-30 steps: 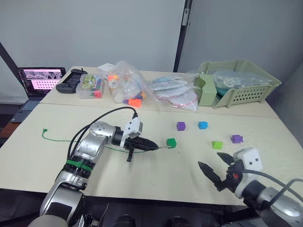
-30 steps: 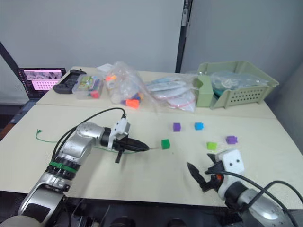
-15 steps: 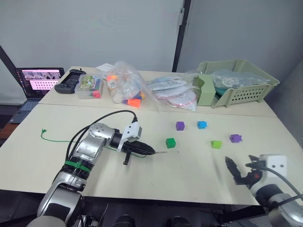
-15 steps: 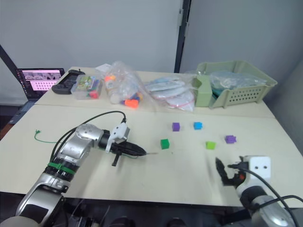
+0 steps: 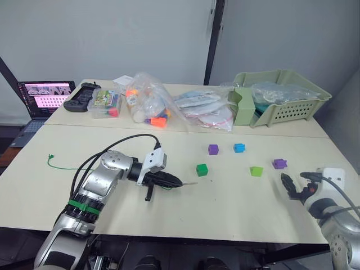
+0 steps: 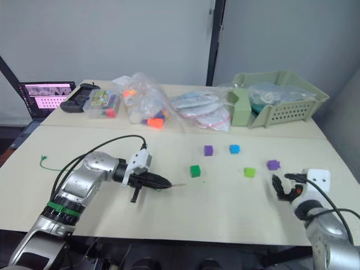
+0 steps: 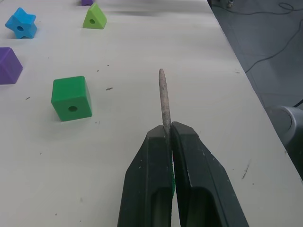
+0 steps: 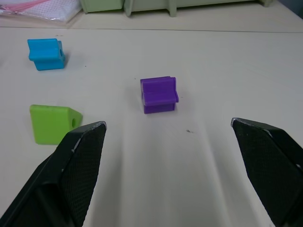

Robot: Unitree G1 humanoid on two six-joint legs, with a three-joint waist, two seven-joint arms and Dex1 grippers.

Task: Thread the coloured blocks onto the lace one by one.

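The left gripper (image 7: 169, 137) is pressed together on the pale stiff tip (image 7: 164, 101) of the lace (image 5: 67, 167), which sticks out ahead of the fingers and points across the table (image 5: 185, 214). Compared with a second ago, this gripper has barely moved, and the tip is still a little apart from the dark green block (image 5: 202, 170). The block's hole is seen facing the gripper in the left wrist view (off the tip's line), so a fresh alignment is judged necessary before any threading.

The right gripper (image 8: 170, 156) is spread wide and holds nothing. It has been swung from the near middle of the table out to the robot's right, and it now looks toward one purple block (image 8: 159, 94), with the lime green block (image 8: 53, 123) and the blue block (image 8: 46, 53) to one side of it. The other purple block (image 5: 213, 149) lies beyond the dark green one.

All five blocks lie loose on the table, none yet on the lace, whose knotted end (image 5: 52, 157) rests far off on the robot's left. The task is judged to be at its first block, with the purple one a likely pick for the right gripper.
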